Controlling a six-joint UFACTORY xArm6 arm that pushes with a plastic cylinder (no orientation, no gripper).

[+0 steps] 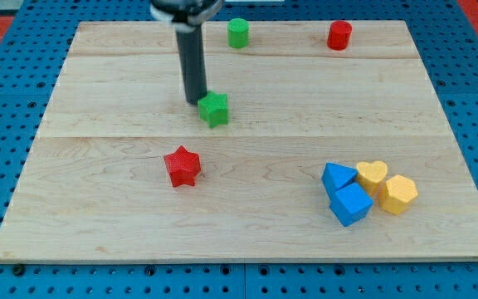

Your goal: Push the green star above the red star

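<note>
The green star [215, 109] lies on the wooden board, a little left of the middle. The red star [182, 166] lies below it and slightly to the view's left. My tip [194, 101] is at the end of the dark rod, right against the green star's upper left side; whether it touches cannot be told.
A green cylinder [237, 33] and a red cylinder [338, 35] stand near the board's top edge. At lower right sits a cluster: two blue blocks [344, 193], a yellow heart [373, 175] and a yellow hexagon block [399, 194]. The wooden board [98, 208] rests on a blue pegboard.
</note>
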